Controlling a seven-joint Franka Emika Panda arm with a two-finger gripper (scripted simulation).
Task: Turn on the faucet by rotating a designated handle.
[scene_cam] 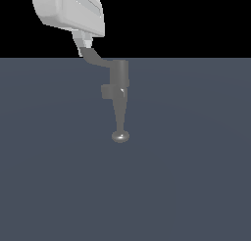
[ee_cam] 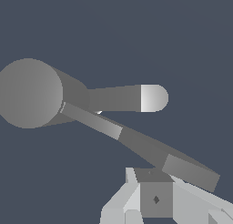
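Observation:
The faucet is a dull grey fixture with a cylindrical body, a side block and a tapering spout that ends in a rounded knob. Its handle, a thin flat lever, juts from the cylinder's top toward the exterior view's left. My gripper comes down from above onto the handle's outer tip, its fingers close together with nothing between them. In the wrist view the handle runs from the cylinder top to my gripper, whose fingers sit against the paddle tip. The spout lies beyond.
The faucet stands on a plain dark blue-grey floor. My white hand fills the upper part of the exterior view's left side.

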